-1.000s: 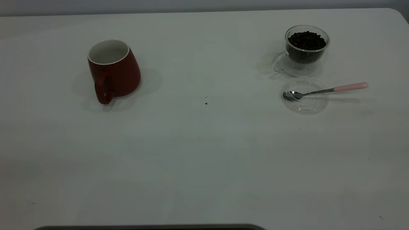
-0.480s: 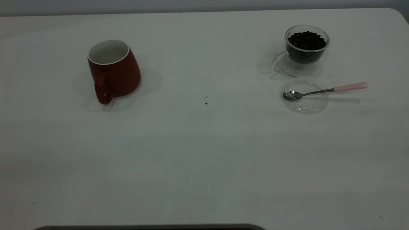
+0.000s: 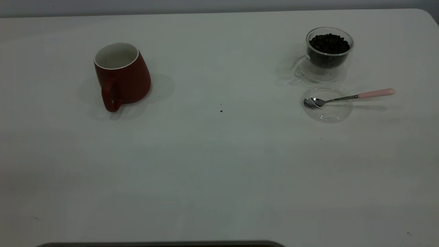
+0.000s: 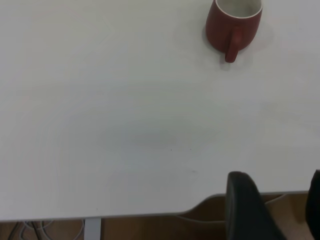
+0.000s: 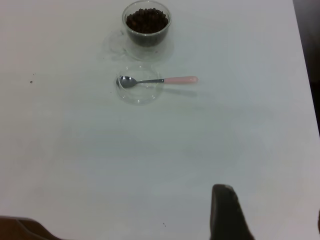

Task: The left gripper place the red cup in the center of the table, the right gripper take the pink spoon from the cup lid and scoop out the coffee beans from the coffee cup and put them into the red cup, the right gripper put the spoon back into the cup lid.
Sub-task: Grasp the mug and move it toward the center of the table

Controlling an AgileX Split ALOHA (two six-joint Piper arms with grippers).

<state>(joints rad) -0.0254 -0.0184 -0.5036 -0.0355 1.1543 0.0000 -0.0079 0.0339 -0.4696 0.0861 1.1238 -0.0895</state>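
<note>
Far left of the coffee cup [image 3: 327,51] stood the red cup [image 3: 121,76], upright on the table [image 3: 219,164]; just before the coffee cup, the pink spoon [image 3: 349,97] rested in the cup lid [image 3: 327,104]; left gripper [image 4: 272,210] gaped, right gripper gaped too

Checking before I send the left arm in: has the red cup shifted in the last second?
No. The red cup sits at the same spot on the table, equally far left of the dark speck as before.

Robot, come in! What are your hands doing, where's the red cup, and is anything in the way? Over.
Left gripper open, back at table edge. Right gripper also back, open. Red cup upright at left, untouched. Path clear.
</note>
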